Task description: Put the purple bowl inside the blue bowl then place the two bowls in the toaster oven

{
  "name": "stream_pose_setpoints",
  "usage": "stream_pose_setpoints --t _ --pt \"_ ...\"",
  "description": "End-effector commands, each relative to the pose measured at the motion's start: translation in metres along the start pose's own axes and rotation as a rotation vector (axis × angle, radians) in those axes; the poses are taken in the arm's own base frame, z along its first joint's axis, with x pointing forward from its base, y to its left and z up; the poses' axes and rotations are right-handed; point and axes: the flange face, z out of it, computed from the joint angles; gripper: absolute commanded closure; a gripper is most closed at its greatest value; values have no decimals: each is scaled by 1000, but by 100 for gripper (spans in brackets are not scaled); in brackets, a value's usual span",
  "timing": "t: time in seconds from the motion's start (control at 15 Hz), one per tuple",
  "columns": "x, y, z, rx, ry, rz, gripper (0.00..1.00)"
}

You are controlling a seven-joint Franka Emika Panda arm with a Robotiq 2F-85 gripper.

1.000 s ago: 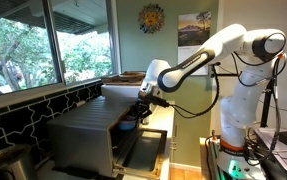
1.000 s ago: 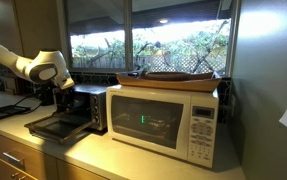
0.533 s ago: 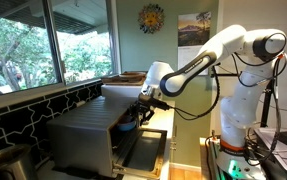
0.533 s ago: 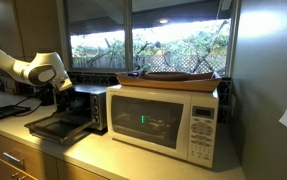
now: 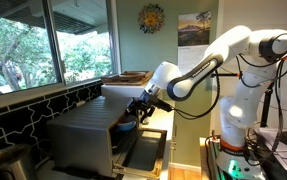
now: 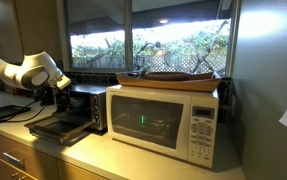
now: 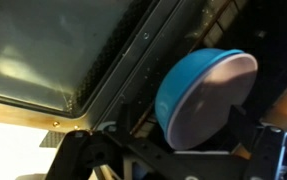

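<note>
Purple bowl sits nested in the blue bowl, a mauve disc ringed with blue at 3 o'clock in the wrist view. Nearest the camera, at 6 o'clock, the pincer has its 2 fingers spread wide with nothing clamped between them. The stack lies just beyond their tips. Past the bowls is the dark inside of the toaster oven, whose glass door lies dropped open at 10 o'clock. In an exterior view the blue bowl shows as a patch in the oven mouth, just below the pincer.

I judge the nesting done and the 2 bowls already resting in the oven. What looks left is drawing the arm clear. Farther along the bench stands a white microwave.
</note>
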Motion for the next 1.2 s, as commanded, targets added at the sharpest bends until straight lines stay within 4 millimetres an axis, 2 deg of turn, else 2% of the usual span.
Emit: stream_pose_setpoints --t 0.0,0.2,0.4,0.6,0.8,1.13 --pt "-1 0 -15 93 69 -130 0" --pt "-5 4 -18 118 73 -251 0" --pt "-11 2 -30 149 47 -407 0" --pt "-17 1 -50 170 -15 -565 0" --pt "-21 10 -66 127 -84 -669 0" --pt "-28 25 -102 45 -84 -737 0"
